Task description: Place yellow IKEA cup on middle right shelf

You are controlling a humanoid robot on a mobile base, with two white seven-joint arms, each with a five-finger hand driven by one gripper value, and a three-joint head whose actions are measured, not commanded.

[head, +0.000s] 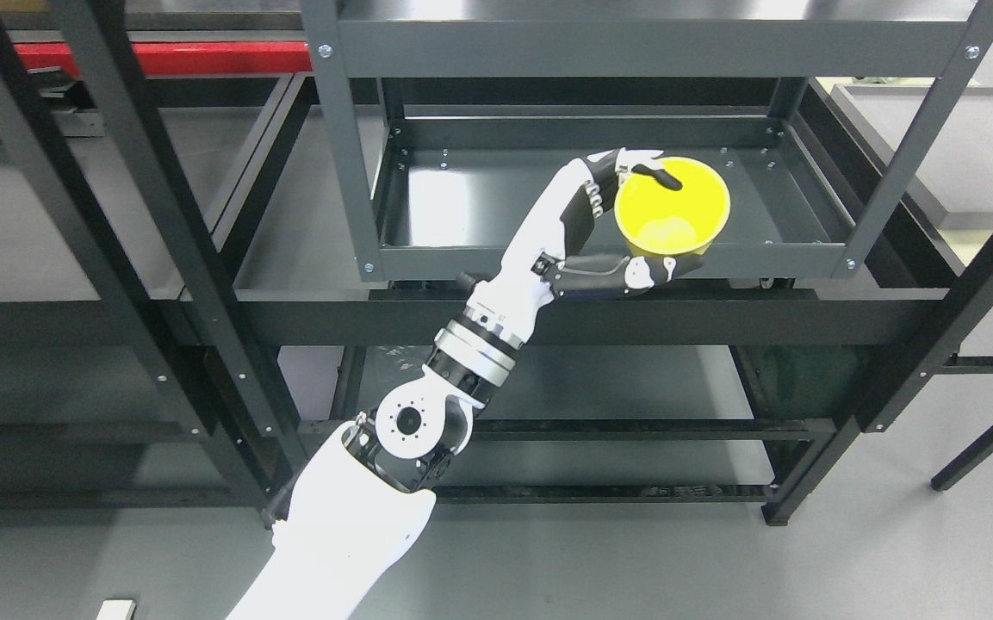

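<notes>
Over the grey shelf tray (479, 202), the left hand (608, 224) clamps one yellow cup (673, 211).

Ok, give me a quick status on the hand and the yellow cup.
Left hand shut on yellow cup, fingers over the rim. Cup at front right of middle shelf, not released. Nothing in the way.

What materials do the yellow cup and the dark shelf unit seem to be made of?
Yellow cup: probably plastic, uniformly bright and smooth with a soft sheen inside. Shelf unit: apparently painted metal, dark grey and semi-gloss, with bolt heads at the corners and reflections on the tray.
</notes>
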